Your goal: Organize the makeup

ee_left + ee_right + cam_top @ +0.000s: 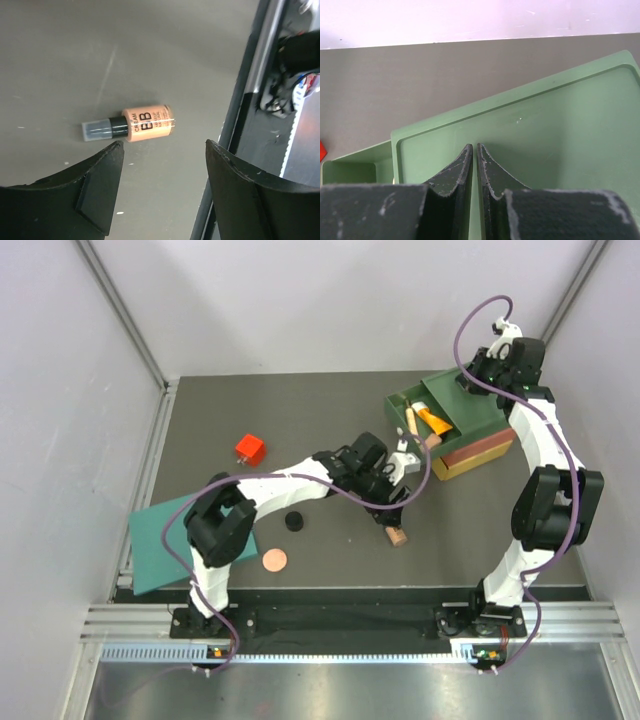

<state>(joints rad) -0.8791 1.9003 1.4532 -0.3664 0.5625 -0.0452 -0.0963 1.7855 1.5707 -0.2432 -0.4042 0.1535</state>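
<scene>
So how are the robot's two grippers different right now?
The left gripper is open; the right gripper is shut. The left gripper faces a beige bottle lying on the table; the right gripper is over the green box. Both are black, and neither holds anything.

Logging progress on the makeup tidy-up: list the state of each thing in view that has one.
Beige BB cream bottle with grey cap: lying on its side on the table, capped, not held.
Green top drawer of the stacked box: slid open.
Orange tube with white cap: lying in the open drawer.
Left gripper: open, over the bottle.
Right gripper: shut, empty, over the box's green top.
</scene>
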